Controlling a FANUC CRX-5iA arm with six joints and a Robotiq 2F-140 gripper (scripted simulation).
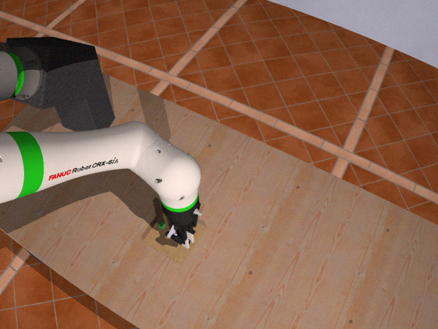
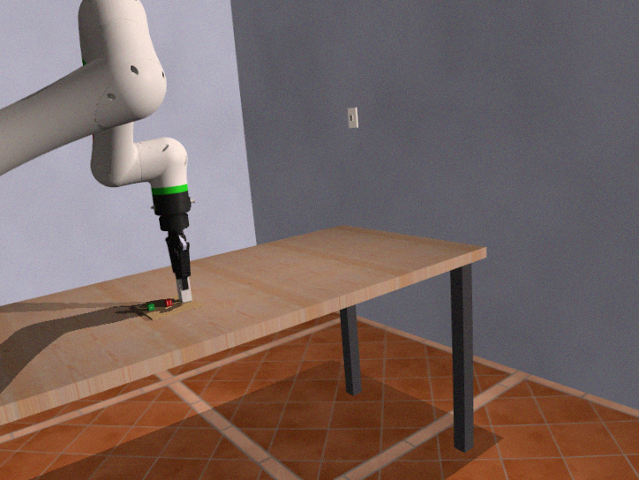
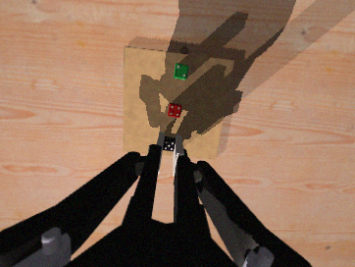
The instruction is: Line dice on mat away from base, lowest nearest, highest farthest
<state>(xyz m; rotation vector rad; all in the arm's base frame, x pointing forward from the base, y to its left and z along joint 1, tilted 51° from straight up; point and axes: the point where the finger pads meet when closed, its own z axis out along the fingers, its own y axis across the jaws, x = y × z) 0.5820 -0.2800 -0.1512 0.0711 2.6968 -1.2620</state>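
Observation:
A tan mat (image 3: 172, 101) lies on the wooden table. In the wrist view a green die (image 3: 181, 72) sits near the mat's far edge and a red die (image 3: 175, 110) sits at its middle. My gripper (image 3: 169, 141) is shut on a black die (image 3: 170, 143) at the mat's near edge, low over the mat; I cannot tell whether the die touches the mat. The three dice stand roughly in one line. In the top view the gripper (image 1: 186, 242) stands over the mat (image 1: 175, 242) with the green die (image 1: 161, 224) beside it. In the exterior view the green die (image 2: 151, 306) and red die (image 2: 168, 302) lie left of the gripper (image 2: 184, 295).
The robot's dark base block (image 1: 67, 81) stands at the table's far left in the top view. The arm's shadow falls across the mat. The table's edges lie well away from the mat.

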